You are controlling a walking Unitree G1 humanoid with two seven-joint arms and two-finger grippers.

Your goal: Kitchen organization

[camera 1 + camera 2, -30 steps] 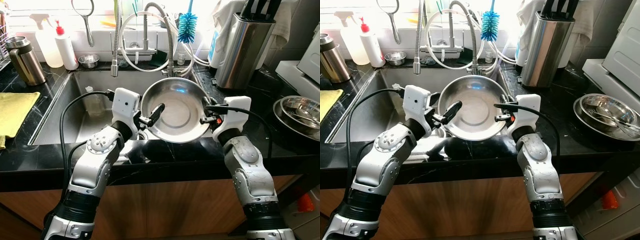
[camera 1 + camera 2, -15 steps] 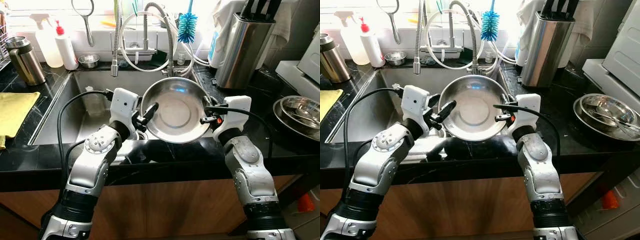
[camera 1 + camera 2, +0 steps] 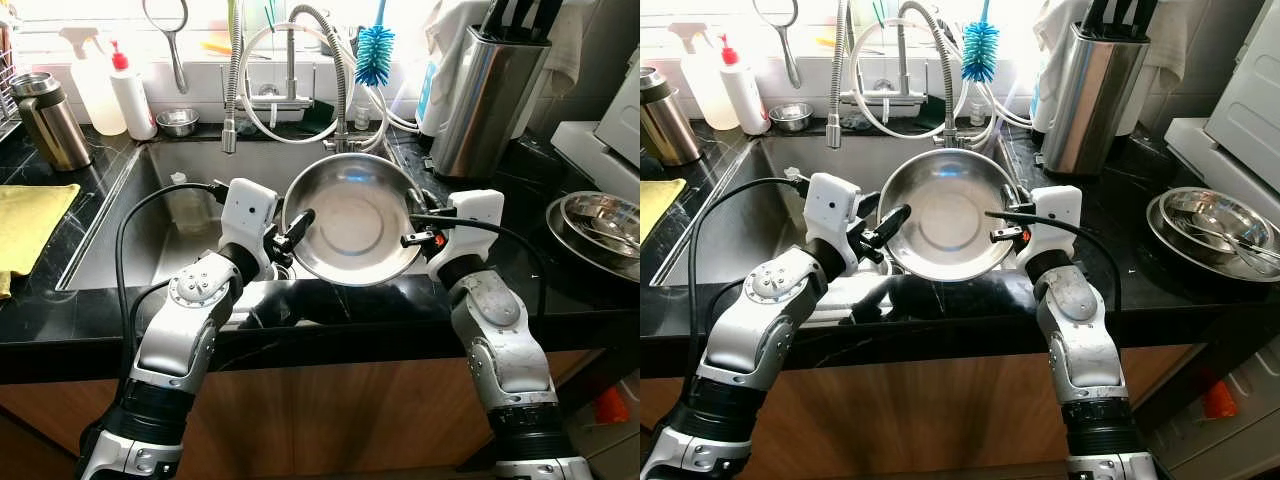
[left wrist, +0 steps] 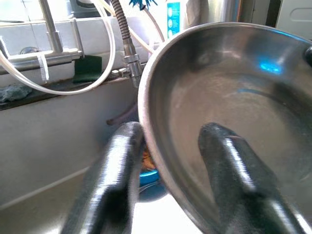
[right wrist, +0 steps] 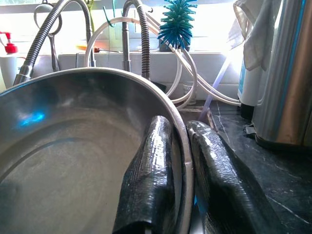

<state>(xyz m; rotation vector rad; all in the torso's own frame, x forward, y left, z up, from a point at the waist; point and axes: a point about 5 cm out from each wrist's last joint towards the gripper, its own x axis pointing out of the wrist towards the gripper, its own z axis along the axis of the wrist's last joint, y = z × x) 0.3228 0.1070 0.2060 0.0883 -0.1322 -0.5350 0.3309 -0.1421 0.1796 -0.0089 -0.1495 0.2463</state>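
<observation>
Bowl [image 3: 352,217] held tilted above the sink [image 3: 110,240], right gripper [image 5: 180,185] pinched narrow on its rim, left gripper [image 4: 170,170] astride the opposite edge with a gap showing — mid-carry, likely bound for the stacked bowls [image 3: 598,222] on the right counter — next calling for a steady, level swing.

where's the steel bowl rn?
The steel bowl is held tilted over the sink, just in front of the faucet, with the left gripper on its left rim and the right gripper clamping its right rim.
</observation>
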